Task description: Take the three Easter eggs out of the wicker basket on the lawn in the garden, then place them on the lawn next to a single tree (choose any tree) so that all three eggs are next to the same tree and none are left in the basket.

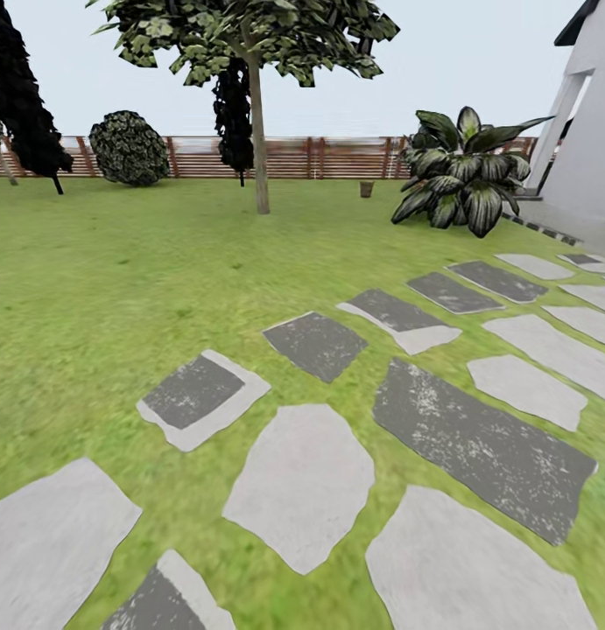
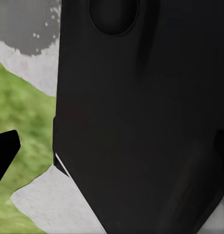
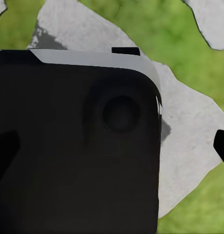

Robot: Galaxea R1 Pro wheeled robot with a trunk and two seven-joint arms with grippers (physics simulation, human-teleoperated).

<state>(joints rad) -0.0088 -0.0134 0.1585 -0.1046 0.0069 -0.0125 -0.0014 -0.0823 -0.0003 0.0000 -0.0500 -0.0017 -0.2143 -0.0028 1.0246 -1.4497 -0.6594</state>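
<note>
The wicker basket is a tiny brown shape far off on the lawn, close to the fence. The Easter eggs are too small to make out at this distance. A tree with a straight pale trunk stands left of the basket, in the middle of the grass. In the left wrist view a black fingertip of my left gripper sits at the frame's edge, over grass and stone. My right gripper shows a fingertip at the opposite edge. Both look open and hold nothing.
Grey and dark stepping stones cross the grass right in front of me and run toward a white building. A large leafy plant stands near it. A slatted fence, a round bush and dark cypresses line the back.
</note>
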